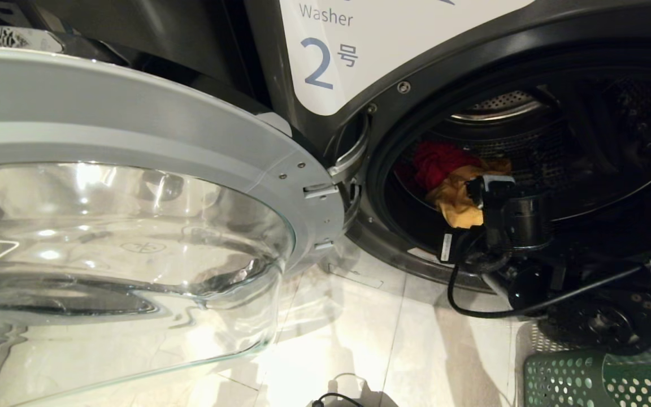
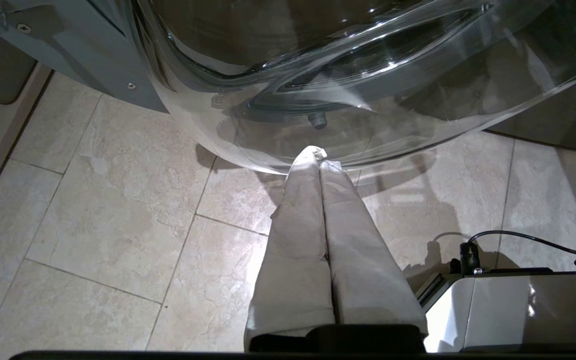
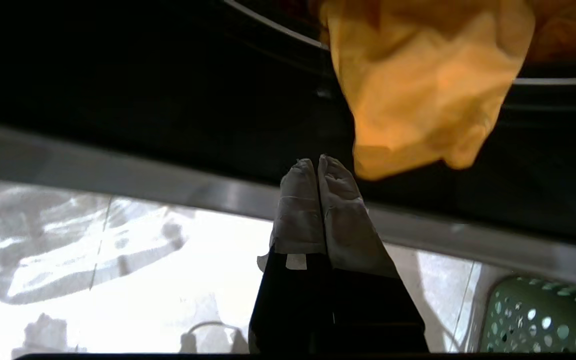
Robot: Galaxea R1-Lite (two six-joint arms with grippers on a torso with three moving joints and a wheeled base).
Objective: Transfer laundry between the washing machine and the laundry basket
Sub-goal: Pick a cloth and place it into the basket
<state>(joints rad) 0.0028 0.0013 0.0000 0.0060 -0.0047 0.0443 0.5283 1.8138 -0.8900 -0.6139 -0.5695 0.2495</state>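
Right gripper (image 3: 319,165) pressed together and empty, at the lower rim of the washing machine (image 1: 393,73) opening, just below the hanging yellow cloth (image 3: 418,90). Inside the drum, red cloth (image 1: 438,161) behind the yellow one. Green basket (image 1: 602,379) on the floor nearby. Left gripper (image 2: 318,155) closed too, parked under the open glass door (image 1: 122,226).

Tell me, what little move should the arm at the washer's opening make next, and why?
Probably open its fingers and reach on to the yellow-orange garment. The right gripper is at the door rim of washing machine 2, shut and holding nothing, with that cloth hanging just beyond its tips.
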